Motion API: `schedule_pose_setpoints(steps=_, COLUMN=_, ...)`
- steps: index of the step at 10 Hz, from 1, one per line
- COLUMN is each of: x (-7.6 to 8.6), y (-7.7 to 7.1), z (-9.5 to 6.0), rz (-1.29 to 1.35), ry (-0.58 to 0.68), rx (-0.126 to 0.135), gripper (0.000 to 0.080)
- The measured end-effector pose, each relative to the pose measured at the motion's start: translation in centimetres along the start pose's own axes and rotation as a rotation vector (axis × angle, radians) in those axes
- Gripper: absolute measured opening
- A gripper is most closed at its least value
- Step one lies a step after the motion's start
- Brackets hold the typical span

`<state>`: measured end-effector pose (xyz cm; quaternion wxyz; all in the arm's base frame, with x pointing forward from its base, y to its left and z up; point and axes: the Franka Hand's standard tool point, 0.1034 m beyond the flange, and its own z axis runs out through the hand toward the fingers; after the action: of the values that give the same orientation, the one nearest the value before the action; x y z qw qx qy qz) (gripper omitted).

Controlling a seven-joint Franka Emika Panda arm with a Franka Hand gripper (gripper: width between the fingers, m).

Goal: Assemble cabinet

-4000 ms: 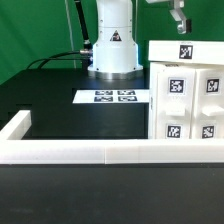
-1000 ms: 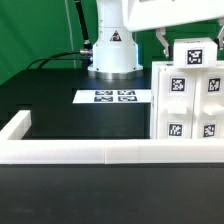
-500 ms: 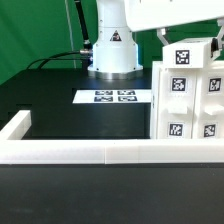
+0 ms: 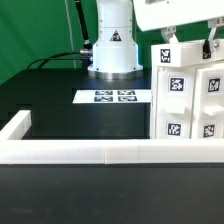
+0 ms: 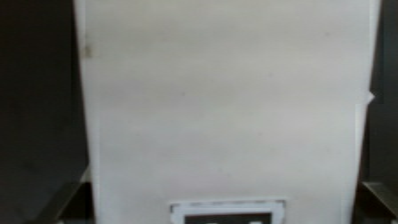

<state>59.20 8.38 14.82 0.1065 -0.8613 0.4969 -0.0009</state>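
Note:
The white cabinet point(image 4: 190, 105) stands at the exterior view's right, with black-and-white tags on its front. A white top piece point(image 4: 186, 60) with a tag sits at its upper edge. My gripper point(image 4: 189, 42) has come down from above and its two fingers point(image 4: 166, 40) stand on either side of this piece, against its sides. In the wrist view the white piece point(image 5: 222, 100) fills the picture, with a tag at its near end. The dark fingers point(image 5: 71, 195) show only dimly at its two edges, where the gripper point(image 5: 217, 200) straddles it.
The marker board point(image 4: 115, 97) lies flat on the black table in front of the robot base point(image 4: 112, 50). A low white border rail point(image 4: 90, 152) runs along the front and up the exterior view's left point(image 4: 15, 125).
Four seconds ago the gripper was high above the cabinet. It has since come down around the top piece. Over the last second the piece's tag has shifted toward the exterior view's left.

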Motion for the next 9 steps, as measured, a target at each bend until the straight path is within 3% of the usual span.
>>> schedule_pose_setpoints(steps=9, x=-0.53, y=0.03, z=0.49, rz=0.723, ry=-0.070, rx=0.053, gripper=0.0562)
